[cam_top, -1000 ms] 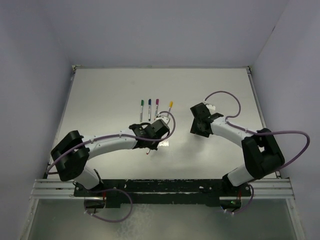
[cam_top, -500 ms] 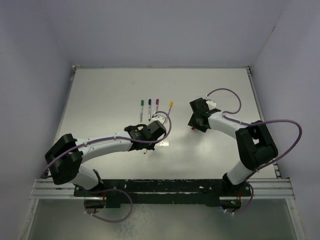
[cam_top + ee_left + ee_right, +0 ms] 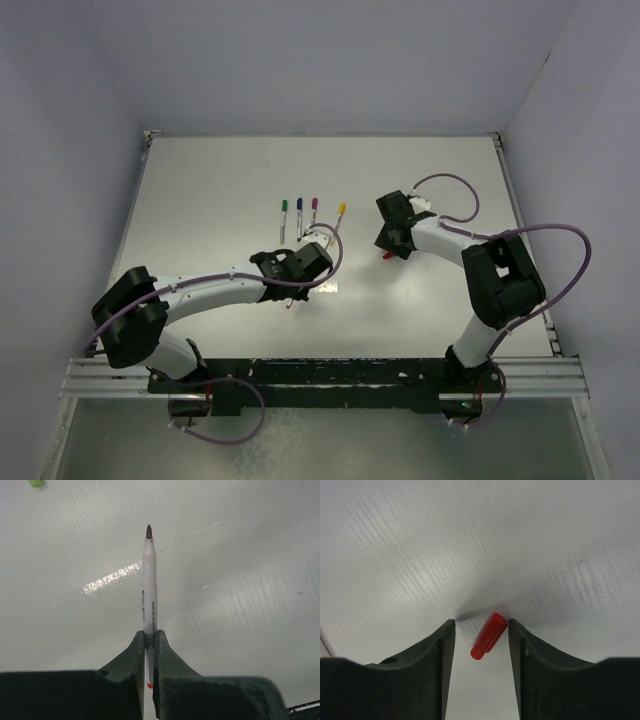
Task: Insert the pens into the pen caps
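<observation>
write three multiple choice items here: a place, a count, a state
1. Where is the red cap? A on the table, between the fingers of the right gripper; B in a cup; C on a shelf.
2. How many pens lie in a row on the table? A two; B four; C six.
3. The left gripper is: A open and empty; B shut on a pen; C out of view.
1 A: right wrist view shows it between open fingers. 2 B: top view shows four. 3 B: its fingers clamp it.

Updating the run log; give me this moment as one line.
left fingers: shut on thin white red-tipped pen | right fingers: open around small red plastic cap | pen uncapped
</observation>
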